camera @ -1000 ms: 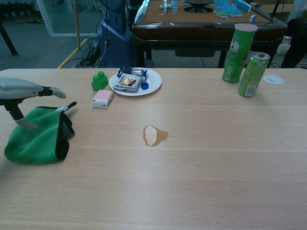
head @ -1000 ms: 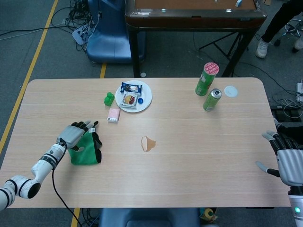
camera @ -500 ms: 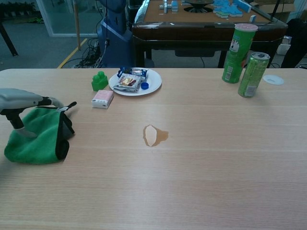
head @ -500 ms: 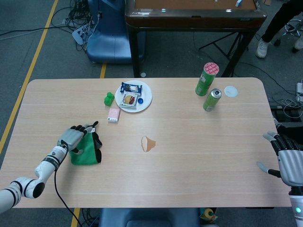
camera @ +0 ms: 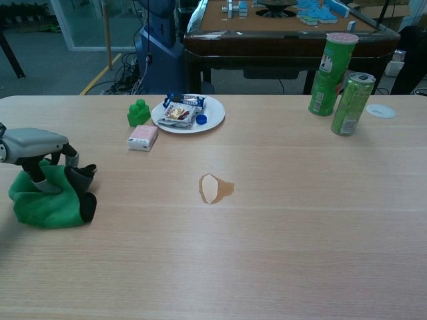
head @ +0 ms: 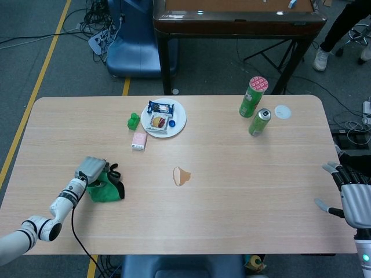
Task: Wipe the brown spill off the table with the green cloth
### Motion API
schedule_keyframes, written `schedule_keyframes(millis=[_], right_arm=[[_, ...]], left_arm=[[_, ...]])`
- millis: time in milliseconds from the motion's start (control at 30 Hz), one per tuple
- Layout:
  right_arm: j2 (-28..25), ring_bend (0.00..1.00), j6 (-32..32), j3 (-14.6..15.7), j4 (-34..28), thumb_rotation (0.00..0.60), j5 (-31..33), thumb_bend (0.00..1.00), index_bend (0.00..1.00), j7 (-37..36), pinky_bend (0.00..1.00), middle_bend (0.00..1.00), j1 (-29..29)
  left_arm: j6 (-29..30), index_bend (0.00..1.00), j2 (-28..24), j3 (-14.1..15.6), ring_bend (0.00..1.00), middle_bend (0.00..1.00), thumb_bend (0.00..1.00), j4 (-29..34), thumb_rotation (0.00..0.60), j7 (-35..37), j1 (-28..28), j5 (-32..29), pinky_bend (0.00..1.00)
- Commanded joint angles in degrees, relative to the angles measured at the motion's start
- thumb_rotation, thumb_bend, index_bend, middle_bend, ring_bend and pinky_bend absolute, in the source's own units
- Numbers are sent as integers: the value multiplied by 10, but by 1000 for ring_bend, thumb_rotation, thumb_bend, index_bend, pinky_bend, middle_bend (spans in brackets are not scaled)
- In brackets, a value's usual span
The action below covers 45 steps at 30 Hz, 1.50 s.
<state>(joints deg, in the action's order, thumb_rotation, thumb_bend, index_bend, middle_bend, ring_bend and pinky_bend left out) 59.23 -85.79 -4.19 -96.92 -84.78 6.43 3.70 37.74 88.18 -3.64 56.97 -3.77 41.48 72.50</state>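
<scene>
A green cloth [head: 106,190] [camera: 47,203] with a black edge lies bunched at the table's left. My left hand [head: 91,169] [camera: 41,148] sits on top of it with its fingers curled down into the fabric, gripping it. The brown spill [head: 181,175] [camera: 215,188] is a small ring-shaped puddle near the table's middle, well to the right of the cloth. My right hand [head: 351,194] hovers at the table's right edge, fingers spread, holding nothing; the chest view does not show it.
A white plate [head: 179,118] [camera: 212,119] with snack packets stands at the back, with a green block [head: 134,121] [camera: 138,112] and a pink packet [head: 139,140] [camera: 143,137] beside it. A green tube can [head: 253,97] [camera: 331,66], a drink can [head: 259,122] [camera: 352,104] and a white lid [head: 282,112] stand back right.
My left hand has come down onto the green cloth and its fingers have closed into it, bunching the cloth smaller. My right hand has stayed put.
</scene>
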Motion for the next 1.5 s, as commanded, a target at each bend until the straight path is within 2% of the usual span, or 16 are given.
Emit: schedule_keyframes(millis=[33,200,367,533,900,1333,1500], right_arm=[[1,169,-1,0,1,600,-1,162,216,-2,215,214,0],[4,169,2,1,6,600,-1,162,216,-6,215,214,0],[6,169,2,-1,11,600,-2,162,216,-11,215,214,1],[7,169,3,-1,16,600,-2,162,216,-16,215,214,2],[5,169,-1,0,20,600,1,162,216,-23,215,214,-3],[4,169,5,-1,16,600,3,162,216,-18,215,214,-1],[4,169,7,-2,15,600,6,162,216,-17,215,214,-1]], left_arm=[[13,600,2,1,648,605,210,0,600,27,3,21,874],[42,625,-21,-13,703,674,211,44,600,65,10,45,921],[61,616,-47,-36,706,679,210,105,600,101,28,62,925],[48,590,-51,-54,692,676,210,141,600,116,57,65,926],[11,566,16,-81,679,655,211,111,600,108,127,53,923],[-29,563,139,-97,678,650,210,-16,600,103,193,21,922],[-43,562,175,-86,678,649,211,-69,600,102,212,30,922]])
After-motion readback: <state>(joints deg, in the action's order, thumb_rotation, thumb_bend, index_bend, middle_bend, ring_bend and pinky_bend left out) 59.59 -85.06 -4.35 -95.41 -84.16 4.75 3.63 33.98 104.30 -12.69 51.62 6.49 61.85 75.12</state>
